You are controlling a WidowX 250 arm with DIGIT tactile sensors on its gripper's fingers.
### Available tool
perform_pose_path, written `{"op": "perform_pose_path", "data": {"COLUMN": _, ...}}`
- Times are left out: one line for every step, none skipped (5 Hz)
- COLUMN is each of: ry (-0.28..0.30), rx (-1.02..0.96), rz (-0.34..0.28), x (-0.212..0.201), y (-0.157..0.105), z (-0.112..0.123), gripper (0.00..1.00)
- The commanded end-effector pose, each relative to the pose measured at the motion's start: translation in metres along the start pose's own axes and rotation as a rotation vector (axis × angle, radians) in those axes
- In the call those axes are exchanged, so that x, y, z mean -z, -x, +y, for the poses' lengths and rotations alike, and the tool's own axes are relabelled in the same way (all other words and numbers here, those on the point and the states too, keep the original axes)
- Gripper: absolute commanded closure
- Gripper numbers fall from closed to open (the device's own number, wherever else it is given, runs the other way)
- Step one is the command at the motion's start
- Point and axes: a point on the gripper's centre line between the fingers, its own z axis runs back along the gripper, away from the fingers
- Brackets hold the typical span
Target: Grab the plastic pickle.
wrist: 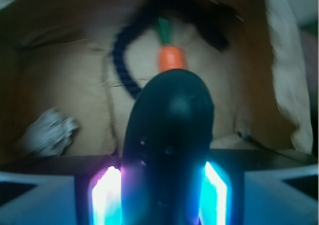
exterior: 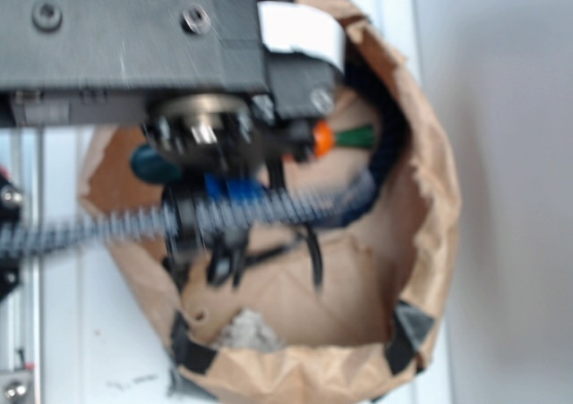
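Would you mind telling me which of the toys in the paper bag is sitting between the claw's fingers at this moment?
The dark green plastic pickle. It fills the wrist view between the glowing fingers, while the orange carrot and navy rope lie beyond it on the bag floor.

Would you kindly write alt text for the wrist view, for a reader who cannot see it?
A dark green plastic pickle fills the foreground, held between the two glowing fingers of the claw. Behind it, on crumpled brown paper, lie an orange carrot with a green stem and a curving dark navy rope.
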Motion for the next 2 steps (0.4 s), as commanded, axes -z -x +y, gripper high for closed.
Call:
{"op": "perform_pose_path", "data": {"ry": -0.005, "rx": -0.013, "rz": -0.138, "x": -0.035, "y": -0.0081, "z": -0.0071, "gripper": 1.0}}
{"op": "perform_pose_path", "data": {"ry": -0.031, "rx": -0.066, "rz": -0.216, "x": -0.0351, "y": -0.0079, "z": -0.0069, "gripper": 1.0}}
